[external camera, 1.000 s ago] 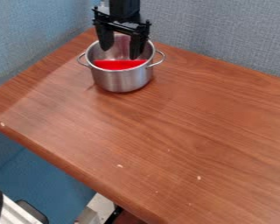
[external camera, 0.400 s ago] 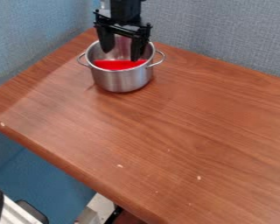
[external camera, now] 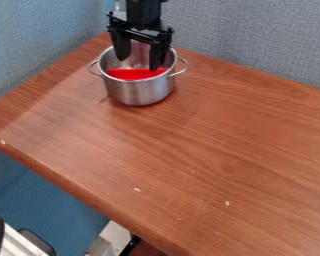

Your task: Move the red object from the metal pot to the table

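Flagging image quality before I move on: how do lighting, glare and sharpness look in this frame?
Camera view: soft sheen across the table, bright highlights on the metal pot, the dark tool showing little detail, and small things like the pot's handles coarse at this resolution.

We could not see the top of the black robot gripper (external camera: pixel 139 40), which the upper edge cut off. The steel pot's (external camera: pixel 140 90) near wall hid its floor and the lower part of the red block (external camera: pixel 133 74). The wooden tabletop (external camera: pixel 203 150) ran out of our view at the right and bottom.
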You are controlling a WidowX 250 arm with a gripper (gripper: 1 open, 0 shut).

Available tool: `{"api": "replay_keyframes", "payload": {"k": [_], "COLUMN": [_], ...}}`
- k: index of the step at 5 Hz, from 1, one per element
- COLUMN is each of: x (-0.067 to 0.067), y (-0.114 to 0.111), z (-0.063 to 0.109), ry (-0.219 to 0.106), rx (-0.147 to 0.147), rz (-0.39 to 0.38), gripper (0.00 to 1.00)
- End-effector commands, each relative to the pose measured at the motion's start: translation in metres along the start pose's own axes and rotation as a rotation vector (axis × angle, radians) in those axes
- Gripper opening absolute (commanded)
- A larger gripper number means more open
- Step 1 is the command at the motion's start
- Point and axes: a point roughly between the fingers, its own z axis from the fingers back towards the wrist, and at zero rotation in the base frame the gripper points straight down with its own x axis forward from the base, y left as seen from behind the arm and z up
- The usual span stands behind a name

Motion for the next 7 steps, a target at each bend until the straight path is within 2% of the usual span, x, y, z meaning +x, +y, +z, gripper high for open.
{"api": "replay_keyframes", "payload": {"k": [1, 7], "x": [0.0082, 0.0082], "y": [0.0063, 0.0135], "z": [0.0165, 0.0119], "ry": [-0.058, -0.051], "rx": [0.018, 0.013], "rz": [0.008, 0.021], "gripper": [1.0, 1.0]}}
